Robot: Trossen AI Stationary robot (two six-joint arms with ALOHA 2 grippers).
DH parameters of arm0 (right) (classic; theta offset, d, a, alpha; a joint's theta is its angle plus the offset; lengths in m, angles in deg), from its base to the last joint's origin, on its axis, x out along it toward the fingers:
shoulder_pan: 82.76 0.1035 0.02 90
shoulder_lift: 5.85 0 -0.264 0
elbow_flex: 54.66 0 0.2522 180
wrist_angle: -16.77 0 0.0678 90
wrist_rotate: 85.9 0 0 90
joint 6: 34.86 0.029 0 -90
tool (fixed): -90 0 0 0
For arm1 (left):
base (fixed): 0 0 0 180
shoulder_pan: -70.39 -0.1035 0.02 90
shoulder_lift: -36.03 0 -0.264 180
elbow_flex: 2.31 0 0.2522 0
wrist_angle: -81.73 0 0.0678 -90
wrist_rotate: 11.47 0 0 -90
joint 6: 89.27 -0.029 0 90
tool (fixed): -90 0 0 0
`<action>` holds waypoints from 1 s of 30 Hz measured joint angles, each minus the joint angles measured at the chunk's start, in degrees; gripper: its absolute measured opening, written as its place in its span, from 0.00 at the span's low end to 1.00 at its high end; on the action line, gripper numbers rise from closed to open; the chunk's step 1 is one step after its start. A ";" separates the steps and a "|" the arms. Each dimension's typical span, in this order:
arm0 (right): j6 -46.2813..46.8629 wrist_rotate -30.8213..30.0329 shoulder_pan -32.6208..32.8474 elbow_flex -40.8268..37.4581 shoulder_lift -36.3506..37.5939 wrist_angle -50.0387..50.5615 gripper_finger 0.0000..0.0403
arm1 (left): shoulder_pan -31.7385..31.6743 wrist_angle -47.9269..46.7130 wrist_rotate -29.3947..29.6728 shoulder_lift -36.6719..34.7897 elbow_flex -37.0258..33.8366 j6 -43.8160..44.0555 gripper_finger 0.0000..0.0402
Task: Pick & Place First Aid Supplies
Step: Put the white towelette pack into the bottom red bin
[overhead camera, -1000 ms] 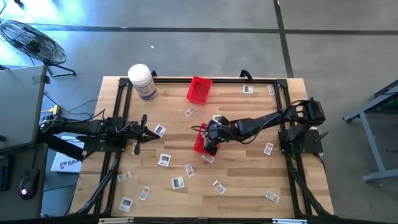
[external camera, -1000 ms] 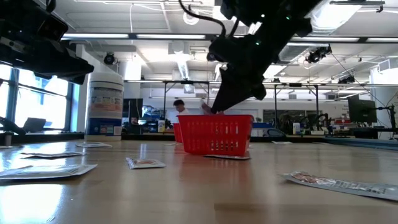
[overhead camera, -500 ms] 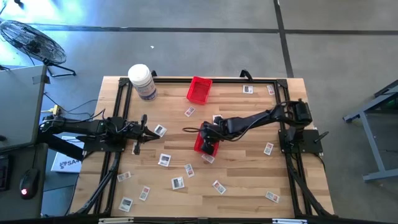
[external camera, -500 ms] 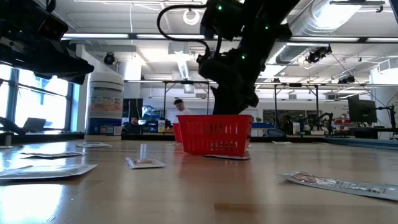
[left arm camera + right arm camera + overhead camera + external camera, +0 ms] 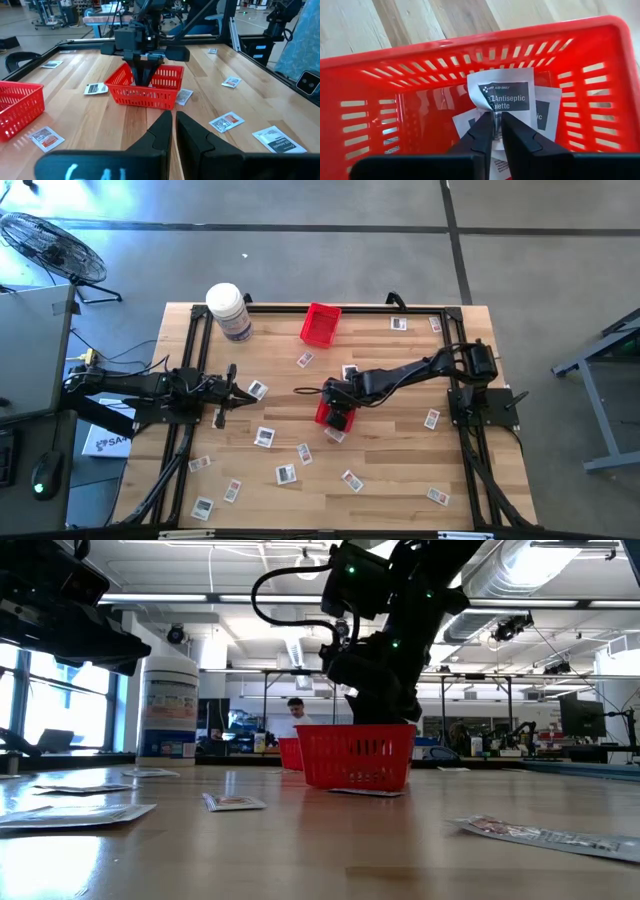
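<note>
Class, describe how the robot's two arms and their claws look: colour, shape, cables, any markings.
Both arms are black and jointed. The right arm carries a looping black cable and small green lights. Each claw, left claw and right claw, has two dark, flat, tapering fingers. The left wrist bears pale handwritten-looking marks.

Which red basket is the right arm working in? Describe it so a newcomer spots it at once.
On the wooden table stand two red baskets. The far one sits by the back edge near the white jar; the working basket sits mid-table. Only it has the right end effector lowered into it, and packets lie inside.
</note>
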 joint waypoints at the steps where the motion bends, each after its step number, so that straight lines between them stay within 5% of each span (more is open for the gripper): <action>1: 0.02 0.42 -0.04 0.00 -0.05 0.12 0.12 | 0.00 0.00 0.00 0.02 0.00 0.00 0.05; 10: 0.55 1.95 -0.50 1.14 -0.66 1.53 0.29 | 0.00 0.00 0.00 0.00 0.00 0.00 0.05; 20: -1.33 1.77 -0.72 14.63 -0.55 17.26 0.31 | 0.01 0.00 0.00 0.02 0.00 0.00 0.05; 26: 2.68 -9.05 -4.04 23.73 0.16 41.33 0.31 | 0.02 0.00 0.00 0.02 0.00 0.00 0.05; 30: 5.91 -11.30 -9.80 21.09 3.44 45.34 0.31 | 0.01 0.00 0.00 0.00 0.00 0.00 0.05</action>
